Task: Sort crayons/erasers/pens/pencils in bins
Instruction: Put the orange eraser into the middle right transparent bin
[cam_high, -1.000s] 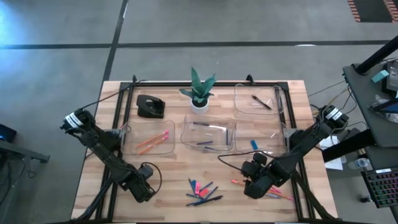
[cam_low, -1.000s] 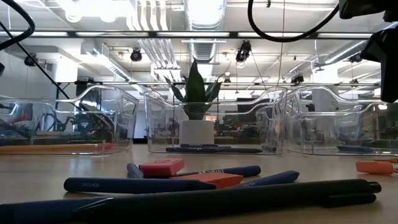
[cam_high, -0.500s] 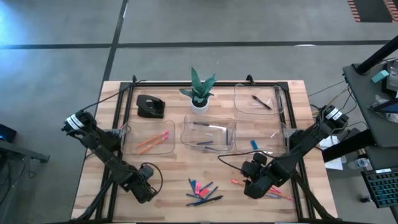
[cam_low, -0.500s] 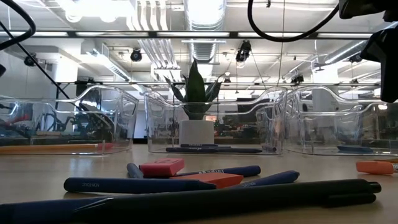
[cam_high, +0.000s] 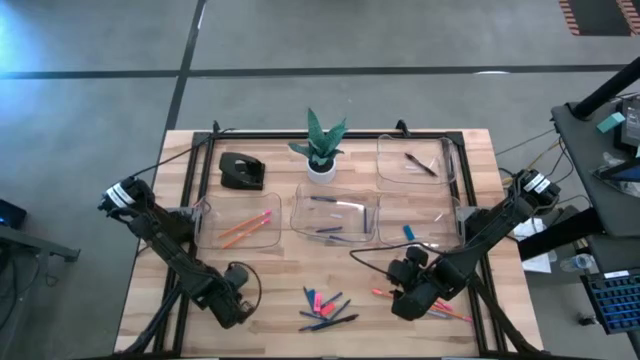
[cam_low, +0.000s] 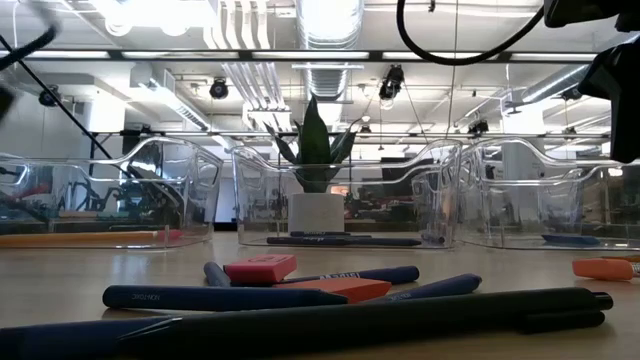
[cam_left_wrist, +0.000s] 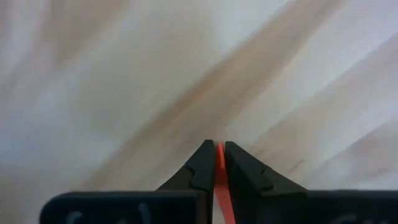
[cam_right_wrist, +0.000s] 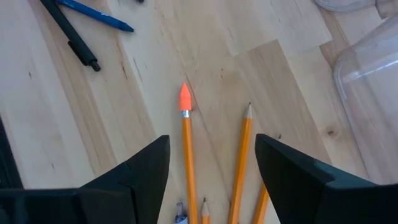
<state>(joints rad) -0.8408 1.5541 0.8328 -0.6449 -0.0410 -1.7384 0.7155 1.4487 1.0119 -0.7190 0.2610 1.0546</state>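
Pencils: two lie in the left bin (cam_high: 238, 228); others lie on the bench (cam_high: 270, 275) under the right end effector (cam_high: 412, 296), one with an orange tip (cam_right_wrist: 185, 96); one thin orange stick (cam_left_wrist: 219, 168) sits between the left fingers.
Pens: one in the far right bin (cam_high: 415, 160); a black one (cam_low: 370, 312) lies in the loose pile.
Crayons: blue sticks (cam_low: 220, 296) in the pile at the front middle.
Erasers: a pink one (cam_low: 260, 267) in the pile; a blue one (cam_high: 408, 232) in the near right bin.
Left end effector (cam_high: 232, 300): at the front left, closed on the orange stick.
Right end effector: open above the pencils.
Others: plant (cam_high: 321, 143), black object (cam_high: 241, 171).
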